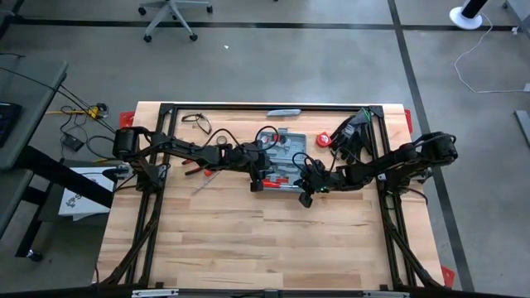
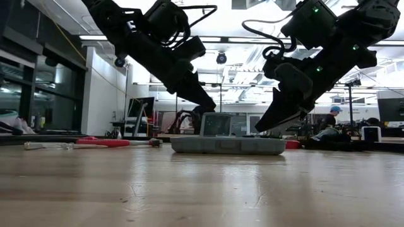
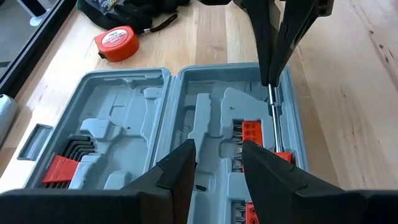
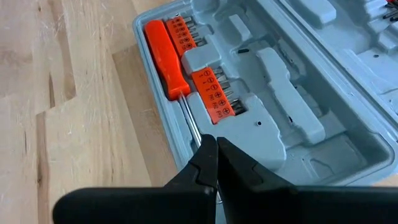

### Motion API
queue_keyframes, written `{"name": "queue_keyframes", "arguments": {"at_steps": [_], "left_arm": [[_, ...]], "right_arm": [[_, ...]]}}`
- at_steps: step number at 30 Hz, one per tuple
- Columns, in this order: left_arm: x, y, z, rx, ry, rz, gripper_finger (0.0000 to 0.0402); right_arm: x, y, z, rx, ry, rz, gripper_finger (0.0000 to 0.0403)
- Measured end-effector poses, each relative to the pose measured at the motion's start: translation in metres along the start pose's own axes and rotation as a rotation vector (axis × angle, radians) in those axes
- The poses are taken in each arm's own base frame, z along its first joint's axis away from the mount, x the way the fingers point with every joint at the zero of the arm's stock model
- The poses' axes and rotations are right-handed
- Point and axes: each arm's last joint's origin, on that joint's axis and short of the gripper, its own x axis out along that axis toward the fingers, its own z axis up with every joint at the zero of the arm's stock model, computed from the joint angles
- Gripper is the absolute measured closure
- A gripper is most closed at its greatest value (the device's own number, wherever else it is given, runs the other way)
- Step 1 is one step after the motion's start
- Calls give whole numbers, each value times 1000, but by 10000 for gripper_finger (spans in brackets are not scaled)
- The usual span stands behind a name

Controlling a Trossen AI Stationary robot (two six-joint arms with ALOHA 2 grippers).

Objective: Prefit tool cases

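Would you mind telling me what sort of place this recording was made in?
Probably a robotics lab or workshop: a wooden workbench on a concrete floor, a rolling office chair nearby, and desks with monitors behind.

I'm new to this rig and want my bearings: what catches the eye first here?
The open tool case lies at the table's far middle, its grey moulded inside holding a red-handled screwdriver and orange bit racks. Both grippers meet over it: the left gripper open above the tray, the right gripper shut at the screwdriver's shaft. A red tape measure sits to the right of the case.
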Motion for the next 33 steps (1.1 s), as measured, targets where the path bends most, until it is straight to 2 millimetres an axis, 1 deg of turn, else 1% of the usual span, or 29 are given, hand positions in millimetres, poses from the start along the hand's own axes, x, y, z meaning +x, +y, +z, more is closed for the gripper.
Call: {"name": "queue_keyframes", "arguments": {"at_steps": [21, 23, 26, 33], "left_arm": [[0, 0, 0, 0, 0, 0, 275], [0, 0, 0, 0, 1, 0, 275], [0, 0, 0, -1, 1, 0, 275], [0, 0, 0, -1, 2, 0, 275]], "right_arm": [[0, 0, 0, 1, 2, 3, 403], [3, -7, 2, 19, 23, 11, 403], [6, -15, 2, 33, 41, -23, 403], [7, -17, 4, 42, 34, -28, 403]]}}
